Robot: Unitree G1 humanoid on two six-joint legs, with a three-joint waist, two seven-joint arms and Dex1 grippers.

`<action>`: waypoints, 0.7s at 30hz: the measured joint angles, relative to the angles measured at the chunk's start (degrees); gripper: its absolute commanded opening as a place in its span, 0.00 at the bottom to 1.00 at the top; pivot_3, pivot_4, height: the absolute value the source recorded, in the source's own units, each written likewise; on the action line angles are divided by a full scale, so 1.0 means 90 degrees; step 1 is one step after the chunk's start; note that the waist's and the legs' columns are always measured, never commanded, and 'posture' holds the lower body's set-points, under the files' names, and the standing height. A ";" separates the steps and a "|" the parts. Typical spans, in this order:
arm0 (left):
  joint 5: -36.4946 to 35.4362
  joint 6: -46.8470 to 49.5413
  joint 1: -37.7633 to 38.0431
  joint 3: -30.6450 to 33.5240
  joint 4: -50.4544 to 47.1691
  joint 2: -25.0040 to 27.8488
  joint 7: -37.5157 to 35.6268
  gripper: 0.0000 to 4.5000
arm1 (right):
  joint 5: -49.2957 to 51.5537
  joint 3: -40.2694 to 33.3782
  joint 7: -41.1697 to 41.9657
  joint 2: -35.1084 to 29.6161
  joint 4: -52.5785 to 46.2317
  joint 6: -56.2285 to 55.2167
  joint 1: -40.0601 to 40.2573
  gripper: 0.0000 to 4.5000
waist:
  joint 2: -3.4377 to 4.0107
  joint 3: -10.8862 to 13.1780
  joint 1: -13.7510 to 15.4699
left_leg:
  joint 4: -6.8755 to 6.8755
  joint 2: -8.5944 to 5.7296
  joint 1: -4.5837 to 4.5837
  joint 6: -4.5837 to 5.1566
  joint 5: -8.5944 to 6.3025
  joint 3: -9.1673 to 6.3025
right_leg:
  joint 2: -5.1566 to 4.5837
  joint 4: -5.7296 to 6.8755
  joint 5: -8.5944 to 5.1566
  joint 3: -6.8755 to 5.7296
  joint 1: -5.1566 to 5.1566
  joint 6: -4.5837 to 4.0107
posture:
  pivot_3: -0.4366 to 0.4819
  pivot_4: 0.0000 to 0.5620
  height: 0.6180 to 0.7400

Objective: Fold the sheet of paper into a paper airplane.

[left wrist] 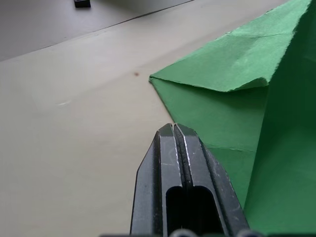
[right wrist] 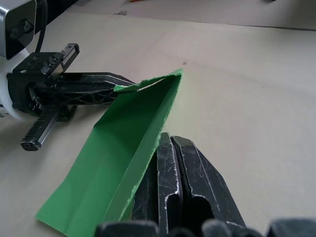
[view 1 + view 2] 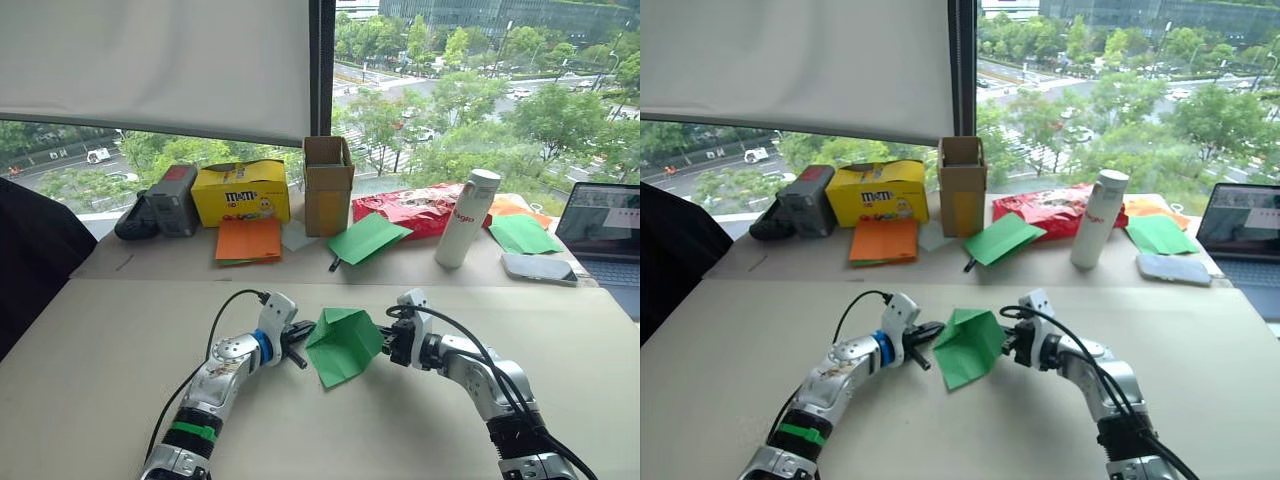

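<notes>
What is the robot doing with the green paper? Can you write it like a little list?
paper: the sheet of paper, green, partly folded, one flap standing up off the table
left gripper: shut, at the paper's left edge
right gripper: shut, at the paper's right edge
airplane: not finished yet
behind: yellow box, cardboard box, white bottle, orange paper

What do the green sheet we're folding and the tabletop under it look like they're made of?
The sheet of paper: thin matte green paper. It holds sharp creases, stands up in a tent, and shows a slightly fuzzy cut edge in the right wrist view. The table: a smooth beige surface with a dull sheen, probably laminate or coated board; the pictures don't settle which.
</notes>
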 measured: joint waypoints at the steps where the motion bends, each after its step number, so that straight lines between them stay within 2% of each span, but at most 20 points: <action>1: -0.0002 -0.0029 -0.0003 0.0074 0.0000 0.0006 0.0048 0.01 | 0.0000 0.0000 0.0000 0.0001 0.0004 -0.0003 0.0000 0.00 | 0.0000 0.0001 0.0016 | 0.0001 -0.0001 0.0001 0.0000 0.0000 -0.0001 | -0.0002 -0.0001 0.0000 0.0000 -0.0004 0.0000 | 0.48 0.27 1.00; 5: -0.0045 -0.0073 -0.0180 0.0168 0.0000 -0.0250 0.0080 0.01 | 0.0000 0.0009 -0.0009 0.0066 0.0010 -0.0016 0.0000 0.00 | 0.0000 0.0000 0.0092 | 0.0003 -0.0013 -0.0004 0.0000 0.0000 -0.0005 | -0.0024 -0.0009 0.0001 -0.0002 -0.0017 0.0000 | 0.48 0.27 1.00; 11: -0.0040 -0.0072 -0.0492 -0.0052 0.0031 -0.0582 -0.0038 0.01 | 0.0000 0.0059 -0.0020 0.0117 0.0010 -0.0018 0.0000 0.00 | 0.0000 0.0000 0.0068 | -0.0003 -0.0024 -0.0006 0.0000 0.0000 -0.0004 | -0.0069 -0.0024 0.0004 -0.0009 -0.0012 0.0006 | 0.48 0.27 1.00; 15: 0.0044 -0.0030 -0.0416 -0.0422 0.0161 -0.0609 -0.0205 0.01 | -0.0001 0.0058 -0.0068 0.0116 0.0010 -0.0018 0.0000 0.00 | -0.0001 0.0001 0.0045 | -0.0005 -0.0022 -0.0006 0.0000 0.0000 -0.0004 | -0.0060 -0.0019 0.0004 -0.0008 -0.0010 0.0006 | 0.48 0.27 1.00; 21: 0.0130 -0.0019 -0.0309 -0.0584 0.0242 -0.0562 -0.0345 0.01 | 0.0005 0.0044 -0.0135 0.0112 0.0007 -0.0018 -0.0018 0.00 | -0.0001 0.0001 0.0055 | -0.0004 -0.0023 -0.0004 0.0000 0.0000 -0.0004 | -0.0043 -0.0019 0.0004 -0.0010 -0.0007 0.0006 | 0.48 0.27 1.00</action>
